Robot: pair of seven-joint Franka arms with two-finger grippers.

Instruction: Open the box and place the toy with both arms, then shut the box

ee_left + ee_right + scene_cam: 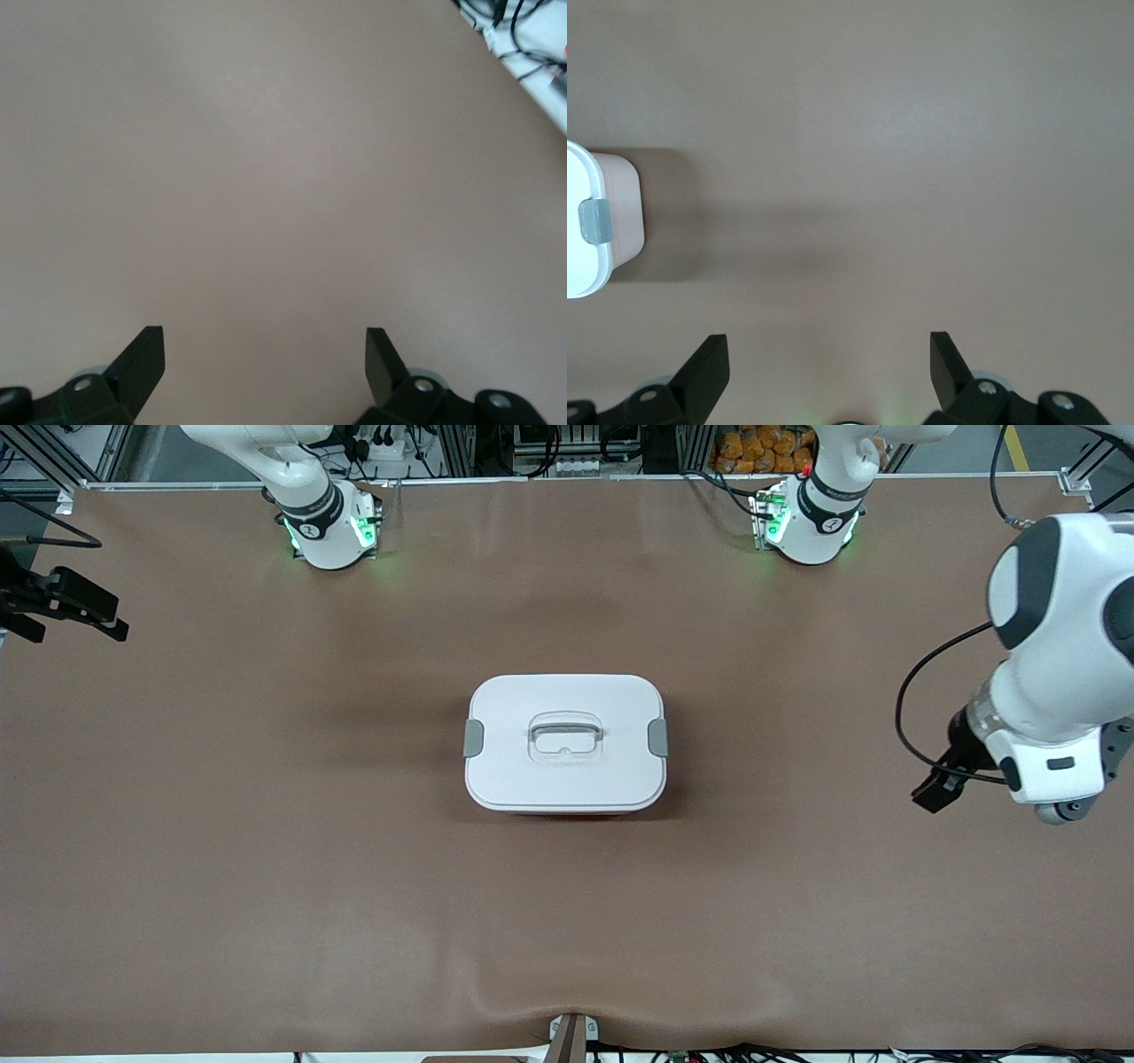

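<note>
The box (565, 742) stands shut in the middle of the table, with its white lid on, a grey clip on each short end and the clear handle recessed on top. One end of it, with a clip, shows in the right wrist view (620, 208). The toy is not in view. My left gripper (937, 786) hangs open and empty over bare table toward the left arm's end, well apart from the box; the left wrist view (266, 354) shows only table between its fingers. My right gripper (75, 615) is open and empty over the right arm's end of the table (830, 354).
The brown mat (266, 850) covers the whole table. The two arm bases (330, 527) (811, 522) stand along the edge farthest from the front camera. A small bracket (571, 1032) sits at the edge nearest that camera. Cables lie off the table past that same edge, on the left arm's half.
</note>
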